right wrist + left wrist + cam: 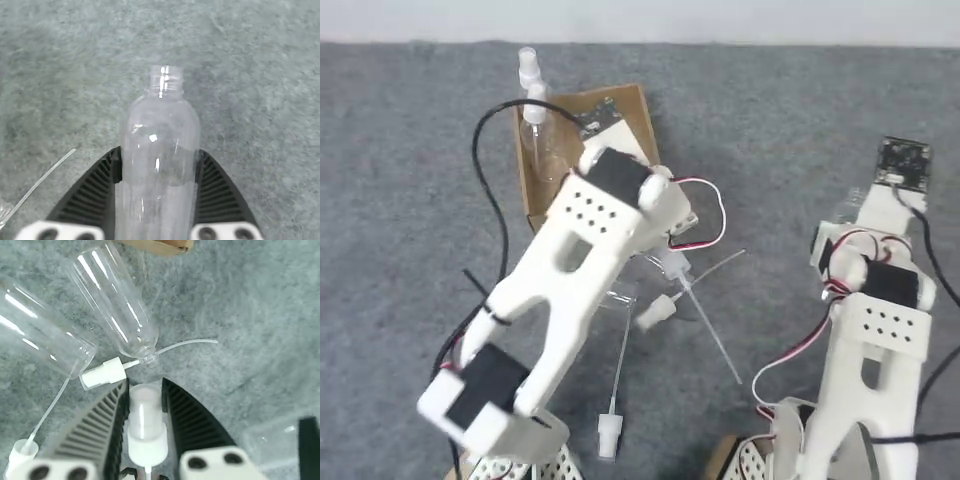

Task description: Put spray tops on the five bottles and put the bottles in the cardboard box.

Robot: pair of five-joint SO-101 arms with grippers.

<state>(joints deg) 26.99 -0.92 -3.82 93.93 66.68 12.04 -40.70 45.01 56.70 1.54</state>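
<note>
My left gripper (145, 386) is shut on a white spray top (146, 427), held just above the grey carpet. Right ahead of it lie two clear uncapped bottles (112, 305) (40, 335), and another spray top (102, 375) with its thin tube lies at their necks. My right gripper (159, 156) is shut on a clear bottle (160, 150) whose open neck (165, 81) points away from the wrist. In the high view that bottle (850, 208) is at the right arm's tip. The cardboard box (630, 110) at the back holds a bottle (535, 120) with a spray top on.
Loose spray tops (655, 313) (610, 435) with long tubes lie on the carpet between the two arms. A black cable (490, 190) loops beside the box. The left arm (570, 290) stretches across the middle and hides part of the box.
</note>
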